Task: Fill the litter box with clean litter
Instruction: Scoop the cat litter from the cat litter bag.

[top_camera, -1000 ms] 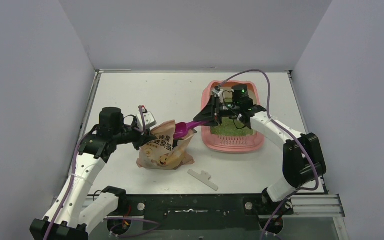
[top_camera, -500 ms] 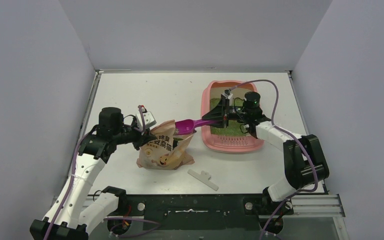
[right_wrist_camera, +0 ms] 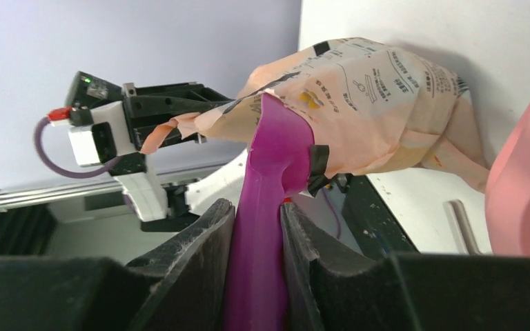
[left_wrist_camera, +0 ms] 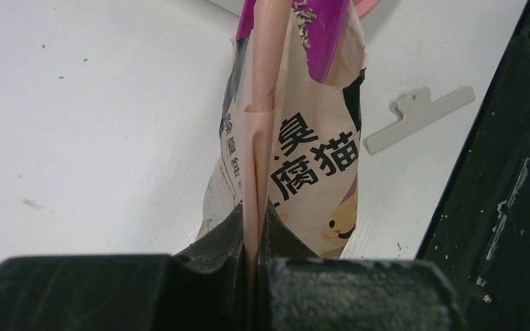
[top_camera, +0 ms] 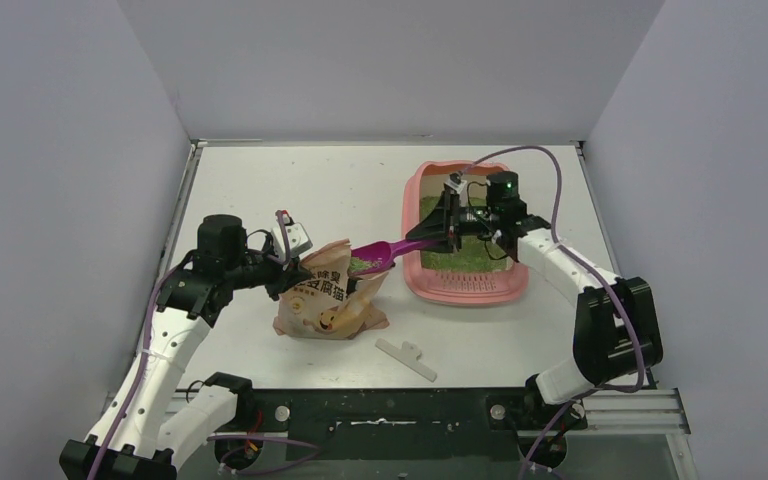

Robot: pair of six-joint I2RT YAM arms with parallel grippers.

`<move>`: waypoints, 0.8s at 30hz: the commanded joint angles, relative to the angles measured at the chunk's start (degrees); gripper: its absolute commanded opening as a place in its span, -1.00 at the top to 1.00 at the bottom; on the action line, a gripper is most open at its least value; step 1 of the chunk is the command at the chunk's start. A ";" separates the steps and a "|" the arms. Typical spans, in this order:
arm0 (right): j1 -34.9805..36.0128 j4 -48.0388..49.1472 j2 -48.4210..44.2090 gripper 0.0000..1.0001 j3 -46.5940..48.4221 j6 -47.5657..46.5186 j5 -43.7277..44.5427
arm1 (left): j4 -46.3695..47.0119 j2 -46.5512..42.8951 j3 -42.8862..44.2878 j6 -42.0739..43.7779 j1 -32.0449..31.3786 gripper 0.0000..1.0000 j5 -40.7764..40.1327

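**Scoop at bag mouth, both arms engaged**

Right arm: elbow raised on the right of the litter box (top_camera: 460,292), forearm reaching over it. The right gripper (top_camera: 430,232) is at the box's left rim, jaws set narrow and clamped on the handle of the magenta scoop (top_camera: 380,255).

Scoop bowl: just left of the box, in the torn mouth of the bag (top_camera: 328,300), with green granules on it.

Left arm: bent, forearm pointing toward the box. The left gripper (top_camera: 295,262) is pinched tight on the bag's upper edge.

Box: pink, rounded corners, slotted strip at its near end, standing on the table (top_camera: 290,190) just right of the bag.

The litter (top_camera: 460,258): a speckled green bed on the box floor, partly hidden under the arm.

White clip (top_camera: 406,357): lies nearer than the box, to its left.
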 commanded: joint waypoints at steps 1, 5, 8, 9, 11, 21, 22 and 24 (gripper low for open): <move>1.32 -40.71 -1.27 1.00 14.08 -33.06 6.29 | 5.25 -1.77 3.46 -1.20 -0.03 1.00 4.09; 4.65 -52.30 1.48 1.00 21.36 -41.42 12.34 | 5.63 -1.63 3.51 -1.19 -0.09 1.00 4.13; 10.43 -60.33 4.67 1.00 28.12 -45.83 20.75 | 5.71 -1.63 3.69 -1.05 -0.08 1.00 4.28; 12.65 -62.53 5.88 1.00 31.46 -46.41 25.51 | 5.72 -1.48 3.71 -1.01 -0.10 1.00 4.37; 17.03 -66.91 8.49 1.00 36.74 -46.98 36.37 | 5.72 -1.40 3.71 -1.01 -0.05 1.00 4.62; 32.02 -64.49 22.79 1.00 43.99 -43.02 44.68 | 5.85 -1.60 1.95 -1.09 -0.05 1.00 4.53; 31.54 -62.76 21.77 1.00 42.71 -42.20 43.47 | 5.89 -1.67 1.95 -1.17 -0.07 1.00 4.57; 29.70 -58.26 19.13 1.00 40.09 -40.27 39.56 | 5.86 -1.80 1.93 -1.20 -0.10 1.00 4.63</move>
